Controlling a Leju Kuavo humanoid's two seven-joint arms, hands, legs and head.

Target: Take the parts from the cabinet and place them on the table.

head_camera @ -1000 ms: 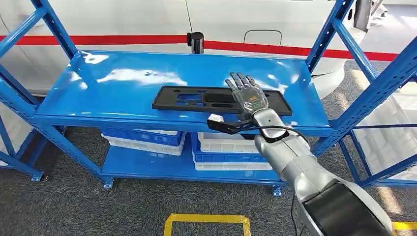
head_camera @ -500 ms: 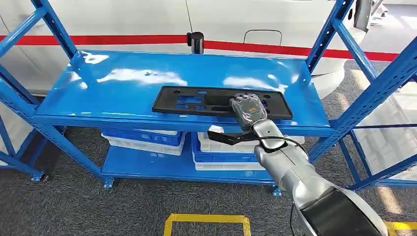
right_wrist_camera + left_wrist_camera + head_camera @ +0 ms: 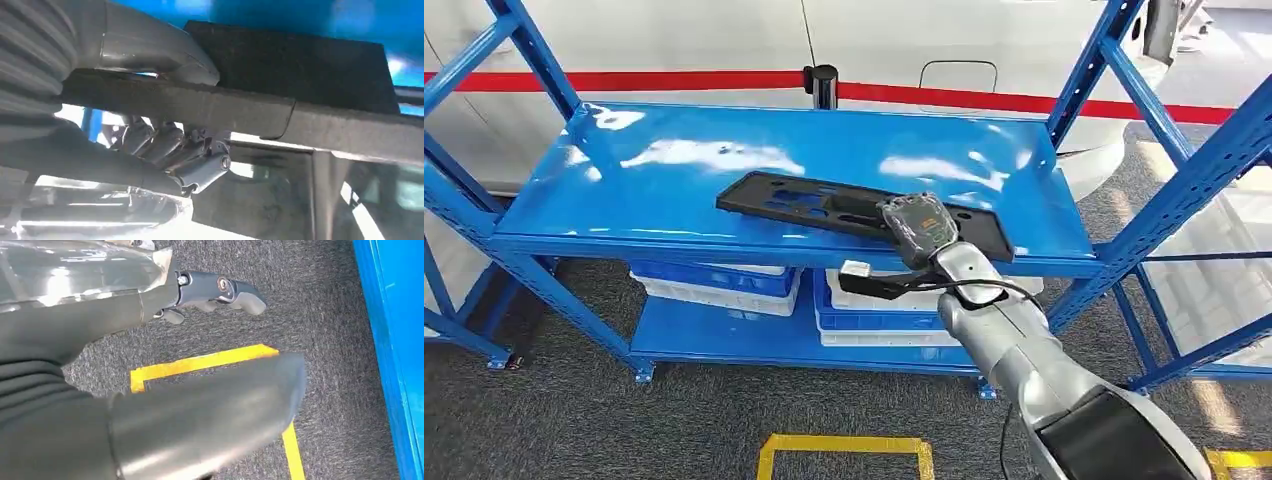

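A long flat black plastic part (image 3: 824, 205) with cut-outs lies across the top shelf (image 3: 674, 180) of the blue rack. My right hand (image 3: 919, 228) grips its near edge towards the right end, and the part now sits skewed and tilted, its right end by my hand. In the right wrist view the thumb (image 3: 155, 50) lies on one side of the black part's edge (image 3: 240, 107) and the darker fingers (image 3: 185, 150) curl on the other side. My left hand (image 3: 210, 290) hangs over the grey carpet with its fingers open and nothing in it.
Blue and white bins (image 3: 724, 285) sit on the lower shelf. Blue uprights (image 3: 1164, 190) frame the rack on both sides. A white vehicle body stands behind a red barrier belt. Yellow floor tape (image 3: 844, 450) marks the carpet in front.
My right hand went from lying flat over the part to closing on its near edge. The part has since turned and lifted, its left end swinging away from the front edge.
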